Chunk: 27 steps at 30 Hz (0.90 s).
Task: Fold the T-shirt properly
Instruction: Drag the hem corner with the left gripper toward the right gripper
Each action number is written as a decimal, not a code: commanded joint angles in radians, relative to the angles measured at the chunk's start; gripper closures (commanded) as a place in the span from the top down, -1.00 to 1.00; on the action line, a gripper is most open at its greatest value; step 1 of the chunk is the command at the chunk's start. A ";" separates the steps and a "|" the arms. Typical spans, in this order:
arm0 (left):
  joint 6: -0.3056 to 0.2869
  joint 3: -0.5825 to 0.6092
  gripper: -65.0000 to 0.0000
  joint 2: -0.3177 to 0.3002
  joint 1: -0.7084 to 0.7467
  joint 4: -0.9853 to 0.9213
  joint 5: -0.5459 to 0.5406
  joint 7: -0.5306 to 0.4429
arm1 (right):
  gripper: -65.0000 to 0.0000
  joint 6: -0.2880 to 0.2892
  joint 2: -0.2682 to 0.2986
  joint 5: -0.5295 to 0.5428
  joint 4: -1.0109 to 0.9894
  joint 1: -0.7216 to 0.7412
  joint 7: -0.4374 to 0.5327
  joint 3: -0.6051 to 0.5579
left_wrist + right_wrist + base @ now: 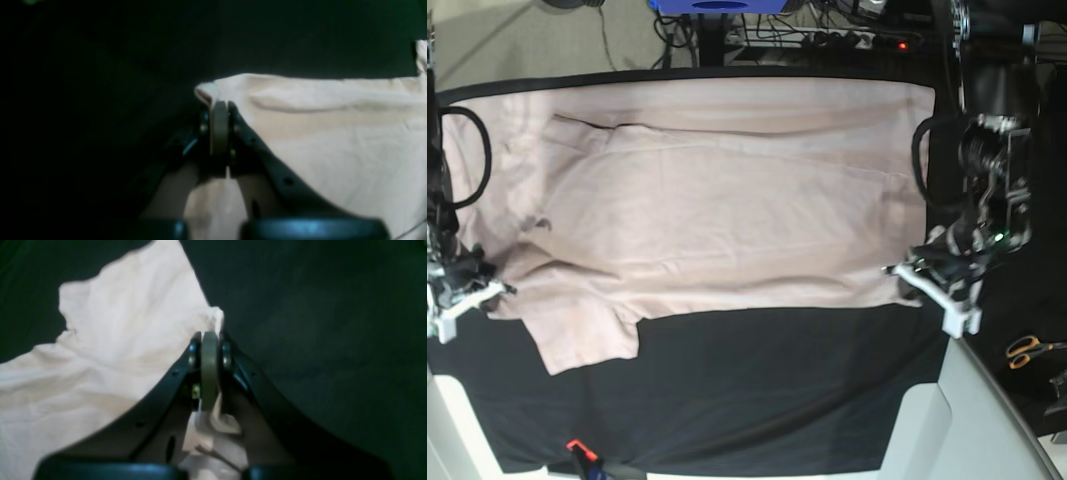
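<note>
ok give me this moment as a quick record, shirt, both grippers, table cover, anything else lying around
T-shirt: pale pink, spread across the table, a sleeve pointing toward the near edge
left gripper: shut on the T-shirt's corner
right gripper: shut on the T-shirt's edge
table cover: black, bare along the near side
scissors: orange-handled, off the cover beside the left arm

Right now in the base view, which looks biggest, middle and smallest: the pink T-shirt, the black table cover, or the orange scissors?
1. Black table cover, showing beyond the shirt's edges.
2. T-shirt.
3. Scissors, by far the smallest.
</note>
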 commanded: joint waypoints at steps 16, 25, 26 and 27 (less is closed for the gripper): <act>-0.004 -0.058 -1.00 -0.023 0.190 0.162 -0.001 0.043 | -1.00 0.002 0.032 0.000 0.092 -0.098 -0.051 0.091; -0.004 -0.050 -1.00 -0.037 0.273 0.162 -0.001 0.041 | -1.00 -0.004 0.033 0.000 0.084 -0.126 -0.051 0.093; -0.004 -0.050 -1.00 -0.035 0.282 0.162 -0.001 0.041 | -1.00 -0.027 0.033 0.000 0.084 -0.132 -0.051 0.099; -0.004 -0.049 -1.00 -0.035 0.290 0.162 -0.001 0.041 | -1.00 -0.053 0.033 0.000 0.090 -0.135 -0.051 0.110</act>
